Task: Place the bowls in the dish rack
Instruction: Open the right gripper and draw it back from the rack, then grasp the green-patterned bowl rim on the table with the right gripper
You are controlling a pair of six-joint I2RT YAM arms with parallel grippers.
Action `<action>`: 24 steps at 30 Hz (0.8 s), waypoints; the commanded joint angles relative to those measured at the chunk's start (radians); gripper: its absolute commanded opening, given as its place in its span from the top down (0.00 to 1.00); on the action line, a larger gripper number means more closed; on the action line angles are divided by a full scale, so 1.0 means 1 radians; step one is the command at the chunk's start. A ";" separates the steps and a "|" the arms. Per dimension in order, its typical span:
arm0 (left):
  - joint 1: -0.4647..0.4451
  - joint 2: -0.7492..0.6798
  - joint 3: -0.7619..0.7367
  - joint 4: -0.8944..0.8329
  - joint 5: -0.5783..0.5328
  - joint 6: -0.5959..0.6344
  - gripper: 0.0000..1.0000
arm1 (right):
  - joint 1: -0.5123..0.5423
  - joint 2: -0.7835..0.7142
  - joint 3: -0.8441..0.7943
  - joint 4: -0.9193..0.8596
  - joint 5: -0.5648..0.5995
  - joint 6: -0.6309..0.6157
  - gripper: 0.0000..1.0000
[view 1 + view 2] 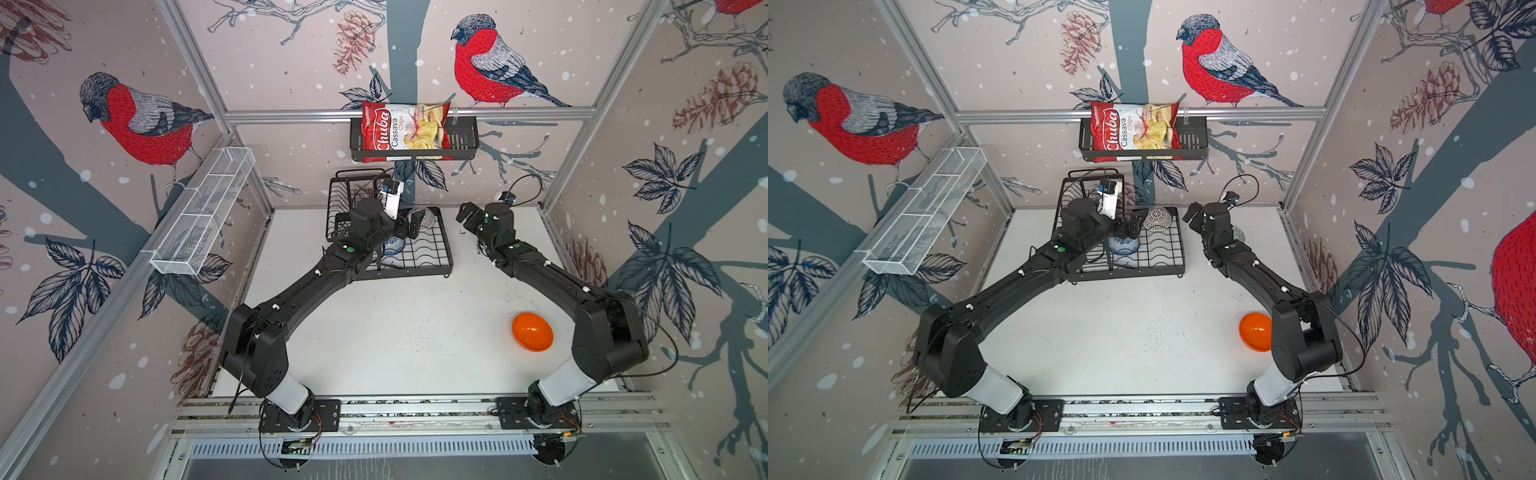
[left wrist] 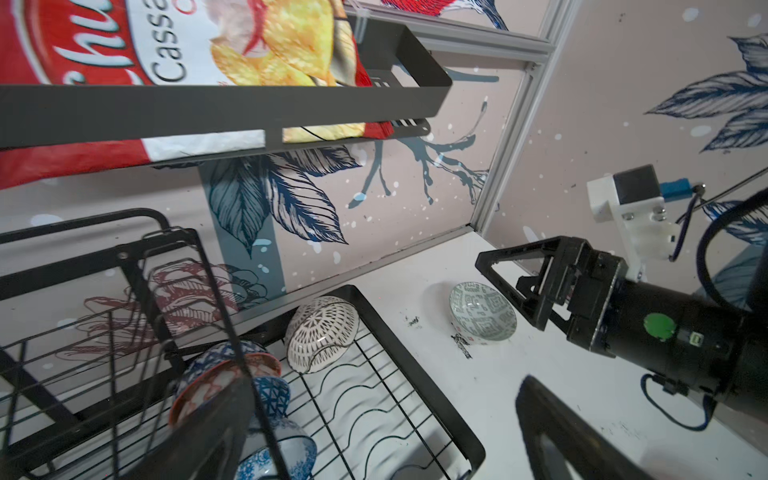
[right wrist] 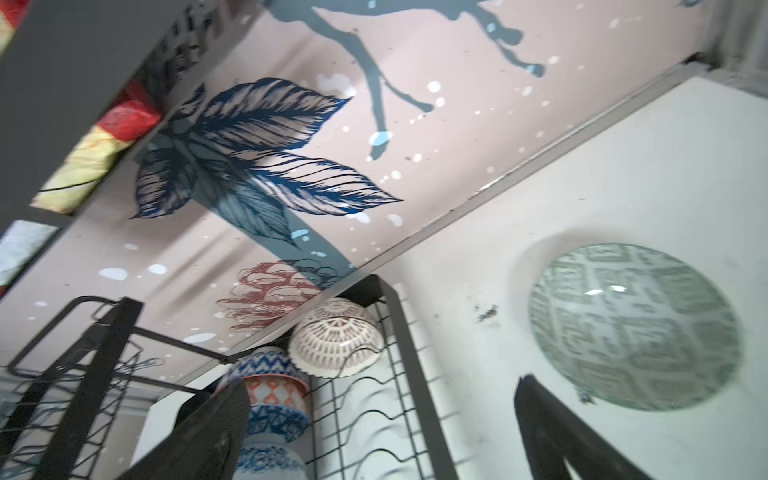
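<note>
Right gripper [image 2: 505,276]: jaws wide, empty. The grey-green bowl [image 2: 482,313] lies on the table [image 1: 395,332] just beside it, outside the dish rack [image 2: 415,365].
Left gripper [image 1: 1130,227]: jaws wide, empty, over the rack base near the stacked bowls [image 2: 270,392].
Orange bowl [image 1: 532,332]: on the table, well apart from both.

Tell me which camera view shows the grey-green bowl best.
The left wrist view: the grey-green bowl appears whole and sharp, upright on the table. The right wrist view shows it larger but blurred. In both top views the right arm hides nearly all of it.
</note>
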 commanded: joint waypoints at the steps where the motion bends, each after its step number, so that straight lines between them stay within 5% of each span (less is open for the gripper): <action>1: -0.055 0.026 0.012 0.008 -0.035 0.047 0.01 | -0.048 -0.052 -0.063 -0.034 0.032 -0.017 0.00; 12: -0.235 0.145 0.059 -0.036 -0.104 0.098 0.02 | -0.228 -0.005 -0.193 -0.031 -0.043 0.004 0.00; 24: -0.296 0.230 0.107 -0.070 -0.137 0.113 0.02 | -0.290 0.215 -0.109 0.001 -0.147 0.022 0.05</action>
